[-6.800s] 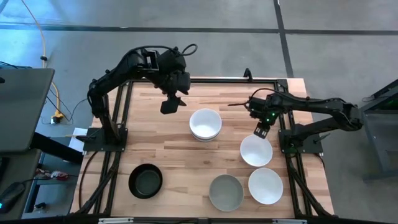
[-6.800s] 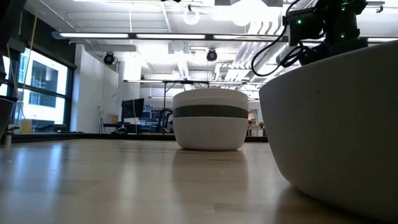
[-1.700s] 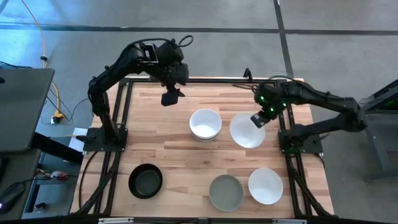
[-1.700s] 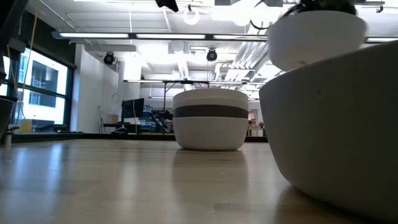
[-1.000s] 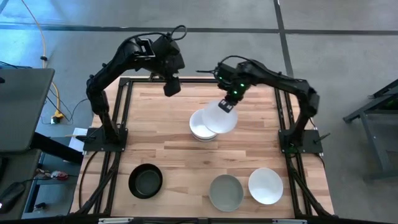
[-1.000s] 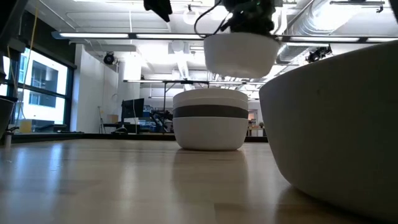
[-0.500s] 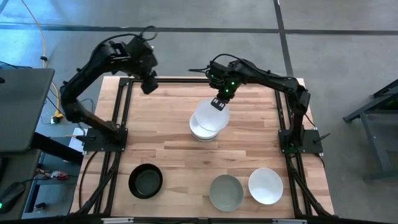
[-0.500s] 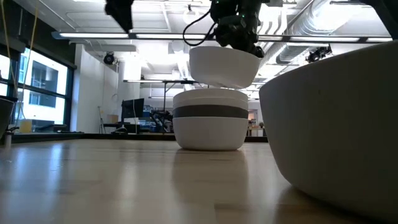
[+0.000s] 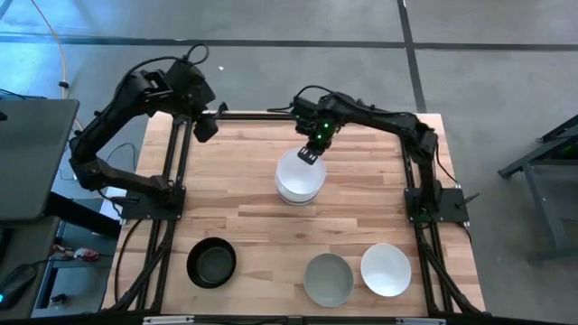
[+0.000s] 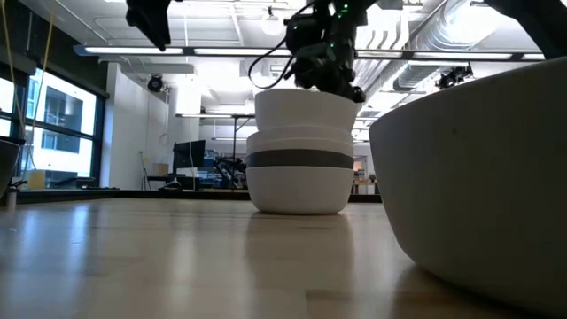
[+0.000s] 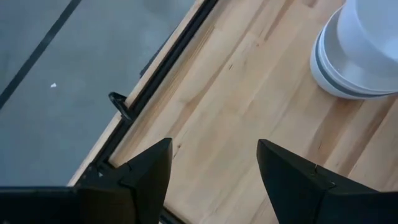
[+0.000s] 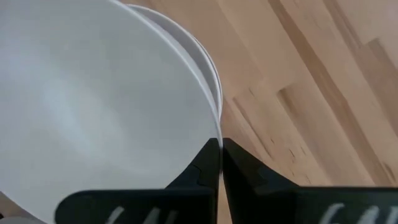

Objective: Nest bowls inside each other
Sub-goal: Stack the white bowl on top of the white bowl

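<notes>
A stack of bowls point(image 9: 298, 181) stands on the table's far middle, white with a grey band point(image 10: 299, 159). Its topmost white bowl point(image 10: 304, 111) sits partly sunk into the stack, with my right gripper point(image 12: 220, 149) shut on its rim. A black bowl point(image 9: 211, 263), a grey bowl point(image 9: 328, 279) and a white bowl point(image 9: 386, 269) rest on their bases along the near edge. Over the table's far left corner hangs my left gripper point(image 9: 206, 126), open and holding nothing; its wrist view shows the stack point(image 11: 360, 56) farther off. My right gripper pinches the top white bowl's rim point(image 12: 216, 134) on its far side, one finger inside the bowl and one outside. The fingers point(image 9: 312, 152) come slanting down from the far side. The bowl stays level, its lower part down inside the stack; whether it rests there I cannot tell.
In the low view the near grey bowl point(image 10: 478, 177) fills the right foreground. A black frame rail point(image 11: 155, 68) runs along the table's edge under my left gripper. Bare wood point(image 9: 235, 199) lies between the stack and the near bowls.
My right gripper has carried the white bowl toward the table's left edge and down, from above and right of the stack into the stack's top. My left gripper has drawn back toward the table's far left corner.
</notes>
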